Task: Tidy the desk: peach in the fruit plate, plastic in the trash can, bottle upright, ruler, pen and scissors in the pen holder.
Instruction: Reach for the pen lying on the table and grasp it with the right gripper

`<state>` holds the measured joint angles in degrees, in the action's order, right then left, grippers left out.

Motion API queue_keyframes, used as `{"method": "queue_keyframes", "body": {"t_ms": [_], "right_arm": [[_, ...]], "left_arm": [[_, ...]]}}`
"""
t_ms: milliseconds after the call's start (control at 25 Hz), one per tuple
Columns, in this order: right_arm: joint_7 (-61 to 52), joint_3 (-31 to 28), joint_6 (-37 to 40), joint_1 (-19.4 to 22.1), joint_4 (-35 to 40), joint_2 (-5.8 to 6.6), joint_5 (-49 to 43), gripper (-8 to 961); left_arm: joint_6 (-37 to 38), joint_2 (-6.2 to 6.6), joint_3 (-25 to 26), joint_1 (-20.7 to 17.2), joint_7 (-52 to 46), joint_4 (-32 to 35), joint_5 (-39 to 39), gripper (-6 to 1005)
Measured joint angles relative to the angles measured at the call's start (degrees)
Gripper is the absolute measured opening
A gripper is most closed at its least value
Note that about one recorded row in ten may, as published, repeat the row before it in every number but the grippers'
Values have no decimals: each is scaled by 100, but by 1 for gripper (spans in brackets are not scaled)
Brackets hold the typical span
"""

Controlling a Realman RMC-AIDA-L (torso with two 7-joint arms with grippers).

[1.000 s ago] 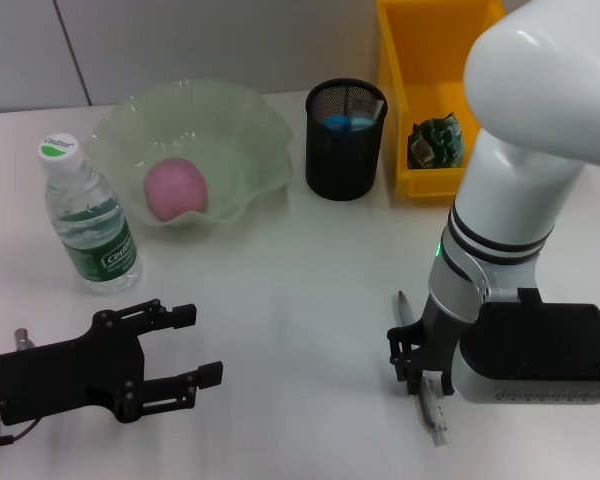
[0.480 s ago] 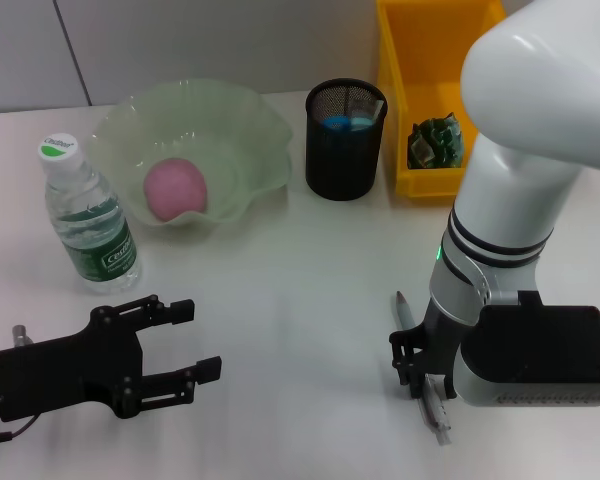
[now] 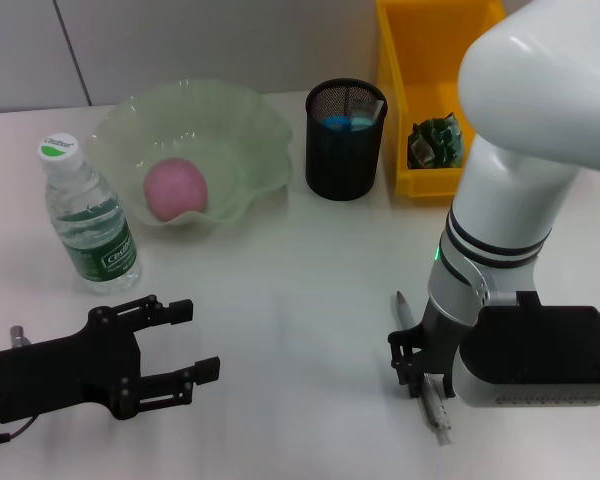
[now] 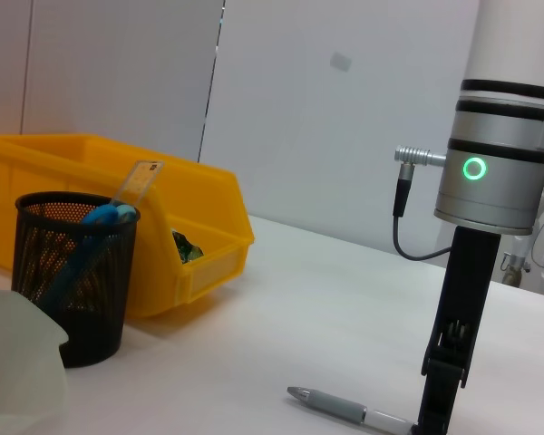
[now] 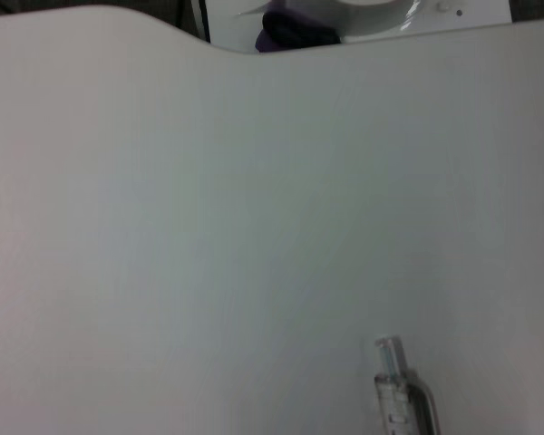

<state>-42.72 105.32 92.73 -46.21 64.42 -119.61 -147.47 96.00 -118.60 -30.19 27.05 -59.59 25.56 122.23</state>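
The pink peach (image 3: pixel 175 187) lies in the green fruit plate (image 3: pixel 250 130). The water bottle (image 3: pixel 88 215) stands upright left of the plate. The black mesh pen holder (image 3: pixel 345 150) holds the blue-handled scissors (image 4: pixel 100 217) and the ruler (image 4: pixel 138 181). Crumpled plastic (image 3: pixel 435 143) lies in the yellow bin (image 3: pixel 420 60). A grey pen (image 3: pixel 404 310) lies on the table at the front right, also seen in the left wrist view (image 4: pixel 344 410) and the right wrist view (image 5: pixel 399 390). My right gripper (image 3: pixel 412 368) is down at table level over the pen's middle. My left gripper (image 3: pixel 198 342) is open and empty at the front left.
The white table stretches between the two arms. The right arm's large white links rise over the right side and hide part of the yellow bin. The bottle stands just beyond my left gripper.
My left gripper has not moved. My right gripper has barely shifted over the pen. The other things have not moved.
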Motion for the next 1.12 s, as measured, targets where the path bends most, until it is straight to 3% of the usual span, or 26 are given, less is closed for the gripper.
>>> {"method": "queue_keyframes", "body": {"t_ms": [1120], "right_arm": [[150, 28, -41, -133, -162, 8, 72, 263]], "left_arm": [[61, 4, 3, -25, -24, 20, -59, 728]]}}
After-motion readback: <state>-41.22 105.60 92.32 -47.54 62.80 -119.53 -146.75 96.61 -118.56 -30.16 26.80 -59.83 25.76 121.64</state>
